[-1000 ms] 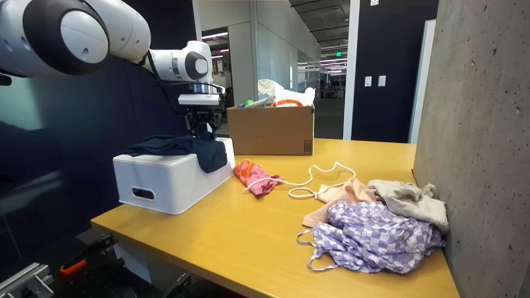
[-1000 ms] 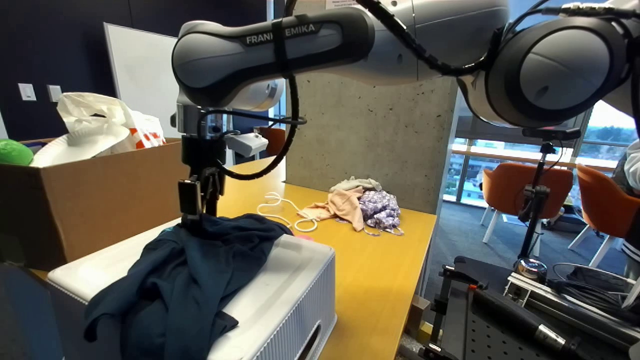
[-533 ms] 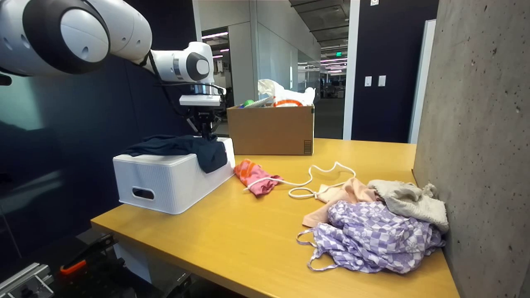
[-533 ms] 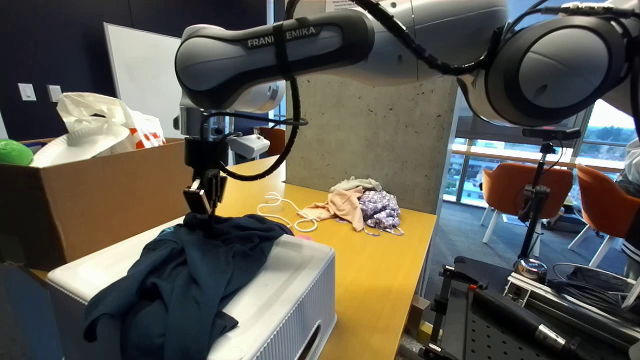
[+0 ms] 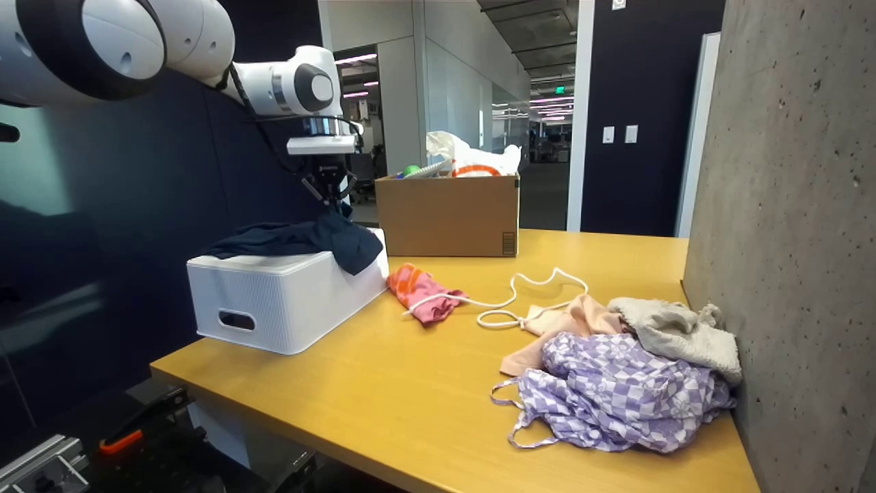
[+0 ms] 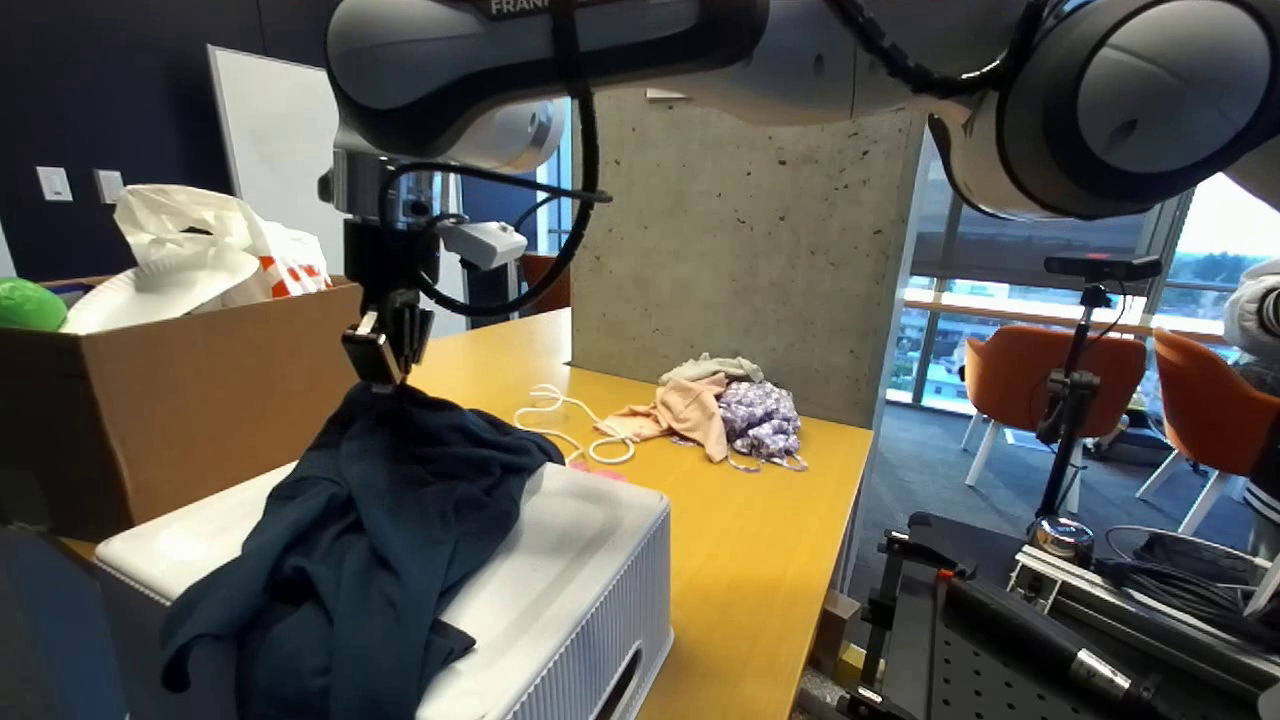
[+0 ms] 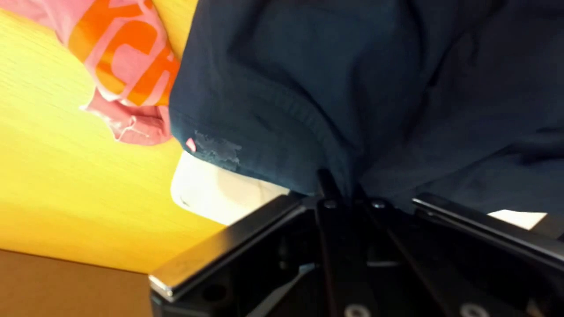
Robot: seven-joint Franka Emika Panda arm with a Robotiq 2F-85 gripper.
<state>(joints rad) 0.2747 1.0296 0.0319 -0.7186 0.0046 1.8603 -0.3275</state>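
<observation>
A soft, dark blue cloth [image 6: 370, 530] is pinched tight by the black claw [image 7: 343, 185], which was held wider a second ago, and that part has been pulled up higher, while the rest is draped over the white, ribbed plastic box [image 6: 585, 520]. In the big brown cardboard box [image 6: 225, 395] beside it, white plastic bags [image 6: 235, 215], a white paper plate [image 6: 165, 285] and a round green thing [image 6: 30, 304] are seen.

The gripper [image 7: 343, 187] has lifted some navy cloth [image 6: 385, 540].
</observation>
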